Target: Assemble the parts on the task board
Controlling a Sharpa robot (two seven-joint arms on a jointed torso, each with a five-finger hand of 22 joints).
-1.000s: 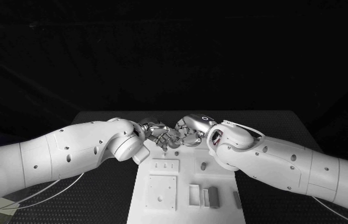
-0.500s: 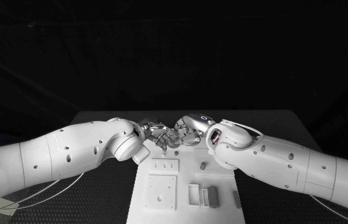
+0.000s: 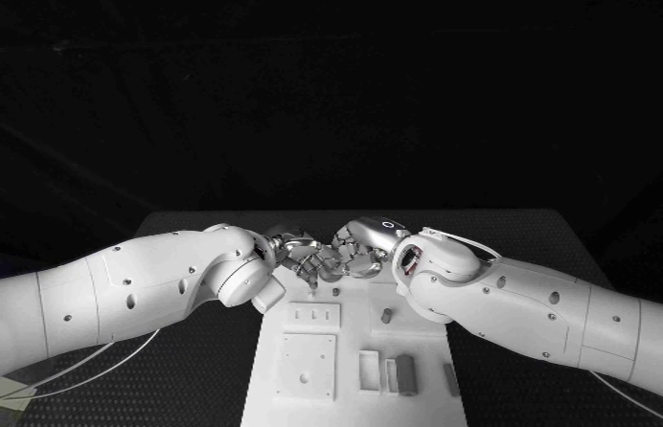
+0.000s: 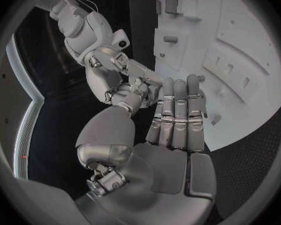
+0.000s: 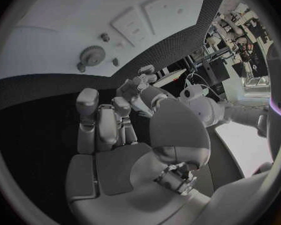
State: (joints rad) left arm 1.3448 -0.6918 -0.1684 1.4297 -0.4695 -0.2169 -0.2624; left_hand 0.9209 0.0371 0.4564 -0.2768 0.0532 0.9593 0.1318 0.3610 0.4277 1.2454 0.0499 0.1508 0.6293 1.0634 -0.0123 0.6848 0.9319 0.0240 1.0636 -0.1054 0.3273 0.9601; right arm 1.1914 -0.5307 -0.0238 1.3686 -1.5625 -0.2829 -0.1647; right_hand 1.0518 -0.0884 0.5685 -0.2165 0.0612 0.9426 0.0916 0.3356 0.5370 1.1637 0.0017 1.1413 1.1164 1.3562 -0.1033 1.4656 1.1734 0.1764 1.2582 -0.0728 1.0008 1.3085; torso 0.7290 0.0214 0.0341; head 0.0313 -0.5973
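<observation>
Hands meet fingertip to fingertip above the task board's (image 3: 311, 389) far end. Left robot hand (image 3: 307, 253) and right robot hand (image 3: 362, 248): grip state unclear. Gear (image 5: 92, 54) lies on the board.

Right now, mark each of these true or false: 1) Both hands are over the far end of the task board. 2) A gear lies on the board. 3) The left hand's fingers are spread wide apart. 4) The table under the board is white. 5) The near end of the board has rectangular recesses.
1) True: the left hand and right hand meet over the far end of the task board.
2) True: a gear lies on the board in the right wrist view.
3) False: the left wrist view shows its fingers held straight, side by side.
4) False: the table is black.
5) True: rectangular recesses sit at the near end.
</observation>
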